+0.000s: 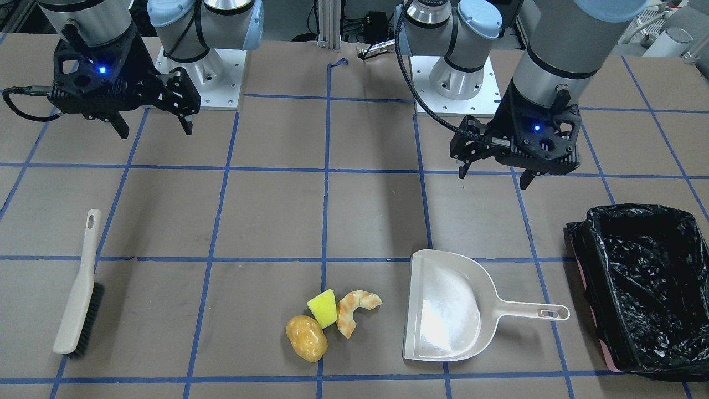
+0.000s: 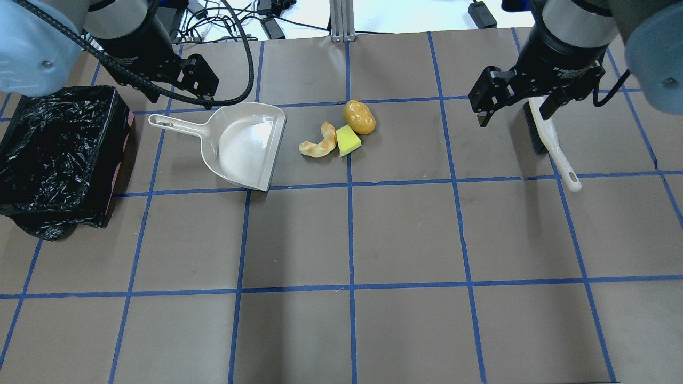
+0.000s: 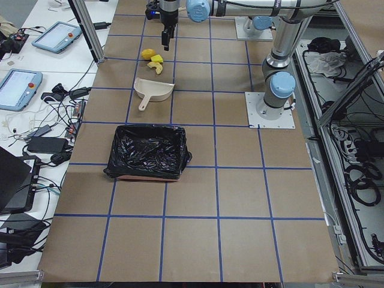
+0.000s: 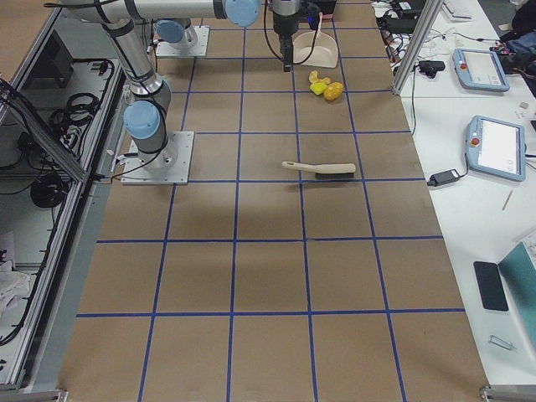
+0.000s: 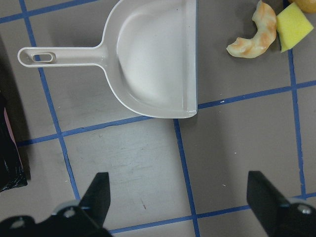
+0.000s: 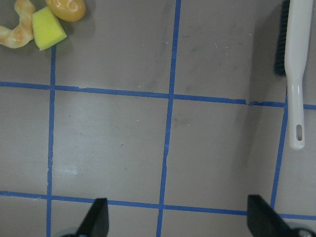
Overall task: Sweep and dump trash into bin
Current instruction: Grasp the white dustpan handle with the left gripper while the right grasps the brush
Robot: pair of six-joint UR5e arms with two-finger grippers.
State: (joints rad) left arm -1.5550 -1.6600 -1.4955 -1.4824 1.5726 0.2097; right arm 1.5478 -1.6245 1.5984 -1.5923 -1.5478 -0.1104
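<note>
The trash lies together on the table: a golden-brown potato lump (image 1: pixel 306 337) (image 2: pixel 359 116), a yellow-green sponge wedge (image 1: pixel 323 308) (image 2: pixel 347 141) and an orange-white shrimp (image 1: pixel 354 311) (image 2: pixel 319 144). A beige dustpan (image 1: pixel 448 307) (image 2: pixel 240 144) (image 5: pixel 148 59) lies beside them, mouth toward the trash. The black-lined bin (image 1: pixel 645 288) (image 2: pixel 56 154) stands past the dustpan's handle. A white hand brush (image 1: pixel 80 288) (image 2: pixel 547 136) (image 6: pixel 296 64) lies on the other side. My left gripper (image 1: pixel 496 169) (image 5: pixel 180 202) is open and empty, hovering above the table near the dustpan. My right gripper (image 1: pixel 152 122) (image 6: pixel 175 217) is open and empty, hovering near the brush.
Blue tape lines grid the brown table (image 2: pixel 352 240). The arm bases (image 1: pixel 205 72) (image 1: pixel 460 77) stand at the robot's edge. Operator benches with tablets (image 4: pixel 494 146) line the far side of the table.
</note>
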